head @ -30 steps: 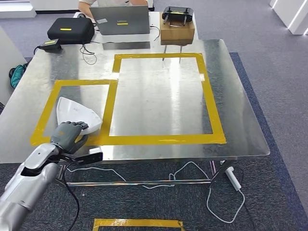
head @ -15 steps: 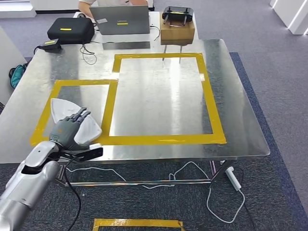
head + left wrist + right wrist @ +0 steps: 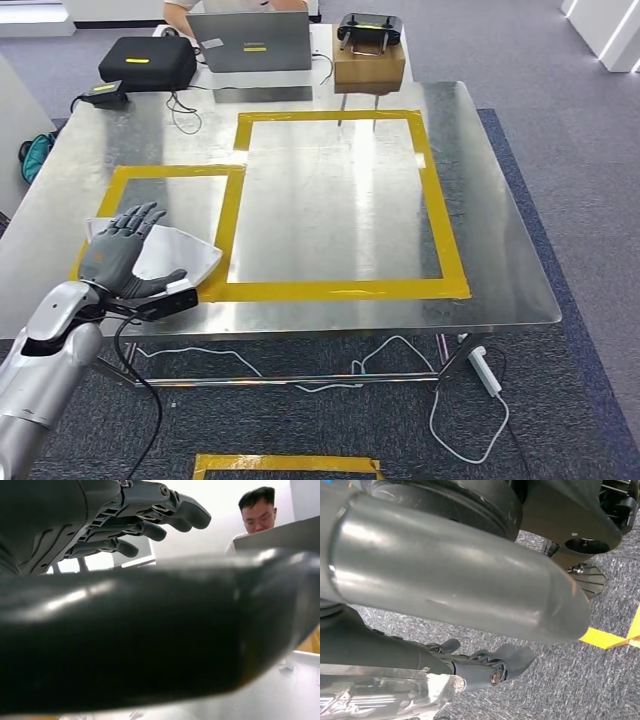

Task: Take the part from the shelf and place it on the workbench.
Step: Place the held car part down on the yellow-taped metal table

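The white, flat, roughly triangular part (image 3: pixel 180 253) lies on the steel workbench (image 3: pixel 332 200), inside the smaller yellow-taped square at the left. My left hand (image 3: pixel 121 252) hovers over the part's left end with its fingers spread and its thumb pointing along the table's front edge; it holds nothing. In the left wrist view the thick thumb (image 3: pixel 158 630) crosses the picture and the dark fingers (image 3: pixel 151 515) stand well apart from it. My right hand (image 3: pixel 486 666) hangs low over the carpet, fingers loosely extended, nothing in them.
A larger yellow-taped rectangle (image 3: pixel 445 240) marks the table's middle. At the far edge stand a black case (image 3: pixel 147 62), a laptop (image 3: pixel 249 42) with a person behind it, and a cardboard box (image 3: pixel 368 62) with a controller. Cables and a power strip (image 3: pixel 483 370) lie under the table.
My left hand has let go of the part, opened its fingers and drawn back to the left. The part now rests flat in the small taped square.
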Robot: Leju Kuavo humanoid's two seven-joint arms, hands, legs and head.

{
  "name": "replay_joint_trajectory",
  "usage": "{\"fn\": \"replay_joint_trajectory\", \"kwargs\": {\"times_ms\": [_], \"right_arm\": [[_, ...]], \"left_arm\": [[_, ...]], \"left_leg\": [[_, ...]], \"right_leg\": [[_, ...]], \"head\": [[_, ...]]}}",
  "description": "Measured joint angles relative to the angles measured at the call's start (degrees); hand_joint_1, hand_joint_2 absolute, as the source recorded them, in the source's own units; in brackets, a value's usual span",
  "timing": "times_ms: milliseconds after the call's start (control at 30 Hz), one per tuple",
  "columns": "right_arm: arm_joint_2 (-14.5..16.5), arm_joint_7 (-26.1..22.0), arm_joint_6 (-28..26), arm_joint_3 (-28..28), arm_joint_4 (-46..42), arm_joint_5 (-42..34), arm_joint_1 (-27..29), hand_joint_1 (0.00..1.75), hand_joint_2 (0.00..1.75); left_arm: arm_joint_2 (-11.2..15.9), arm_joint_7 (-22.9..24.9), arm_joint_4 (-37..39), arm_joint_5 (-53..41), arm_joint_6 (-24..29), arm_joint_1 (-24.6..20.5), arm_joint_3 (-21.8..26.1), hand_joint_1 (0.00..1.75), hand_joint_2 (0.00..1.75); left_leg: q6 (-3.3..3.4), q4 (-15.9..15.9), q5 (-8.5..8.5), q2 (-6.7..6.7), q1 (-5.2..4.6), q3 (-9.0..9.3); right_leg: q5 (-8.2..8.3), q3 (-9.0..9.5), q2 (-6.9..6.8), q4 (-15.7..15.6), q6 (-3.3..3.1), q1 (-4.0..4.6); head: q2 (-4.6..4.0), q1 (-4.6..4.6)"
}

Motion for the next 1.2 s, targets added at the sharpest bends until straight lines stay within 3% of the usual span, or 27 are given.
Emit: {"fn": "replay_joint_trajectory", "kwargs": {"times_ms": [267,633,767,1067,1133,1200], "right_arm": [[-0.34,0.38,-1.64,0.0,0.0,-0.36,0.27,0.0,0.0],[-0.77,4.45,-4.15,-0.04,0.0,-0.88,1.86,0.0,0.0],[-0.85,4.97,-4.18,-0.1,0.0,-0.88,2.26,0.0,0.0],[-0.86,2.91,-5.18,-0.15,-0.03,-0.86,1.99,0.0,0.0],[-0.9,2.76,-5.28,-0.15,-0.05,-0.86,1.88,0.0,0.0],[-0.93,2.71,-5.29,-0.15,-0.07,-0.86,1.71,0.0,0.0]], "left_arm": [[0.96,-3.82,-6.52,9.83,6.33,4.53,5.49,0.0,0.0],[4.29,-5.34,-15.19,13.85,14.71,22.48,24.53,0.0,0.0],[4.42,-6.03,-15.86,13.28,15.37,27.43,30.6,0.0,0.0],[3.91,-5.33,-18.43,5.98,16.16,32.72,38.7,0.0,0.0],[3.66,-5.33,-18.98,5.27,16.28,33.37,40.04,0.0,0.0],[3.33,-5.33,-19.36,4.94,16.36,33.94,41.19,0.0,0.0]], "left_leg": [[0.0,0.0,-0.03,0.01,-0.01,-0.01],[0.01,0.0,-0.31,0.2,-0.01,-0.05],[0.25,0.16,-0.51,0.2,-0.11,-0.08],[1.34,0.31,-0.94,0.1,-0.22,0.06],[1.65,-0.27,-0.65,-0.09,0.25,0.54],[1.83,-0.44,-0.59,-0.45,0.53,0.74]], "right_leg": [[0.0,-0.02,0.04,0.0,0.0,0.0],[-0.21,-0.1,0.18,-0.02,-0.09,0.02],[-0.31,-0.04,0.11,-0.04,0.06,-0.08],[-0.62,0.45,-0.05,-0.3,1.04,-0.34],[-2.05,-0.22,-0.09,1.48,1.4,-0.2],[-5.61,-2.84,-0.09,7.62,1.7,-0.22]], "head": [[0.0,0.0],[0.0,-0.02],[-0.01,-0.02],[-0.01,-0.04],[-0.01,0.1],[0.0,0.38]]}}
